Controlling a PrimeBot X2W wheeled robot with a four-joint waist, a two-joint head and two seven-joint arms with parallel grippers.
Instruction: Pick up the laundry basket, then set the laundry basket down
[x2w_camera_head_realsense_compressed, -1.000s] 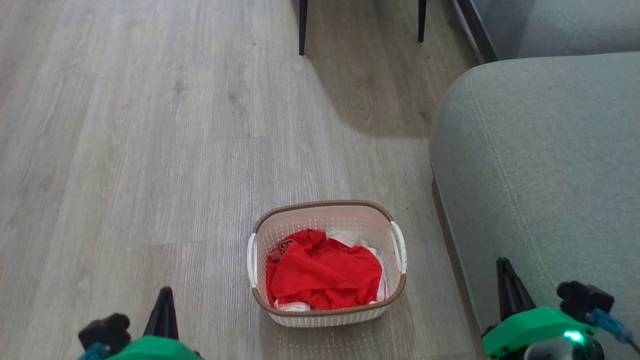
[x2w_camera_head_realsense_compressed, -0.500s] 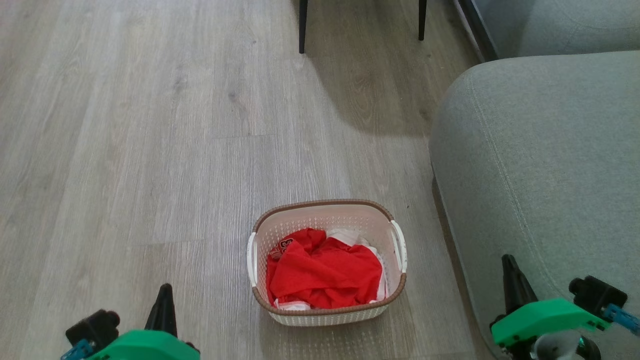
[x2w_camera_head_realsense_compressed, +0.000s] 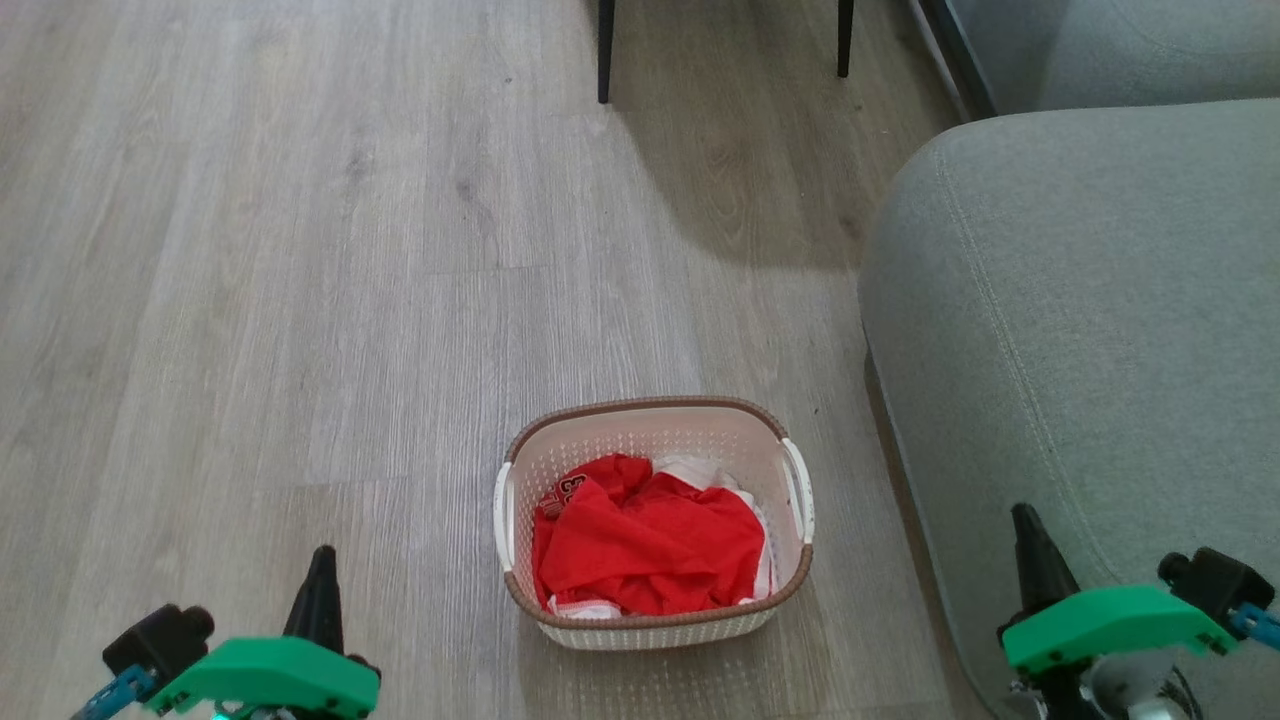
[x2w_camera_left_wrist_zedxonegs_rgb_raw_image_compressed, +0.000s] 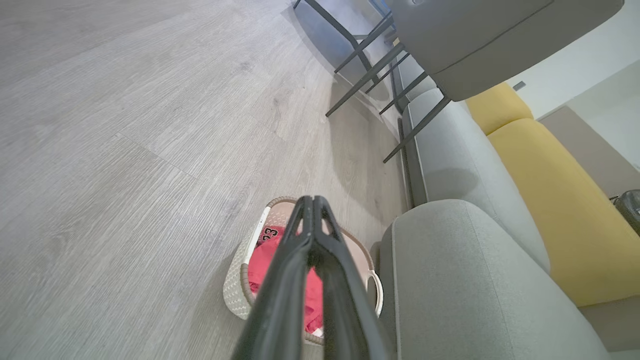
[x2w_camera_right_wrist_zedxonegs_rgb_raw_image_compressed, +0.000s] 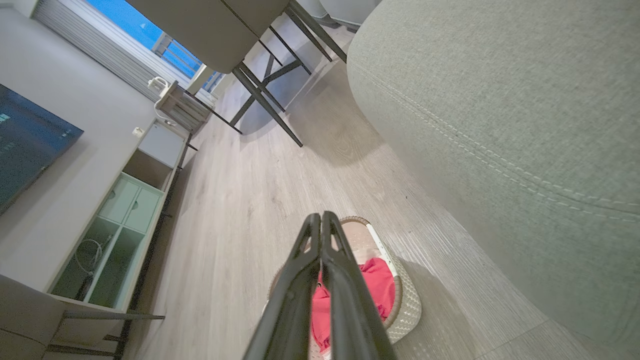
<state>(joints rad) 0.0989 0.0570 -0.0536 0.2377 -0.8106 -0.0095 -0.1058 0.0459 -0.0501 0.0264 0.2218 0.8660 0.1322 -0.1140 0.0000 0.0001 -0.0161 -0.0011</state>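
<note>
The laundry basket (x2w_camera_head_realsense_compressed: 650, 422) stands on the wood floor, cream-white and perforated with a brown rim and white side handles, holding red and white clothes (x2w_camera_head_realsense_compressed: 645, 545). My left gripper (x2w_camera_head_realsense_compressed: 322, 560) is shut and empty at the lower left, well left of the basket. My right gripper (x2w_camera_head_realsense_compressed: 1022, 518) is shut and empty at the lower right, over the sofa arm, to the right of the basket. In the left wrist view the shut left gripper (x2w_camera_left_wrist_zedxonegs_rgb_raw_image_compressed: 311, 200) points over the laundry basket (x2w_camera_left_wrist_zedxonegs_rgb_raw_image_compressed: 235, 285). In the right wrist view the shut right gripper (x2w_camera_right_wrist_zedxonegs_rgb_raw_image_compressed: 320, 216) lies across the laundry basket (x2w_camera_right_wrist_zedxonegs_rgb_raw_image_compressed: 407, 300).
A grey sofa arm (x2w_camera_head_realsense_compressed: 1080, 330) stands close to the basket's right side. Dark chair legs (x2w_camera_head_realsense_compressed: 605, 55) stand at the far end of the floor. A yellow cushion (x2w_camera_left_wrist_zedxonegs_rgb_raw_image_compressed: 555, 200) lies on the sofa, and a low TV cabinet (x2w_camera_right_wrist_zedxonegs_rgb_raw_image_compressed: 125, 220) stands along the wall.
Both grippers have slid outward and a little up in the head view, the left to the left, the right to the right. The basket stays put.
</note>
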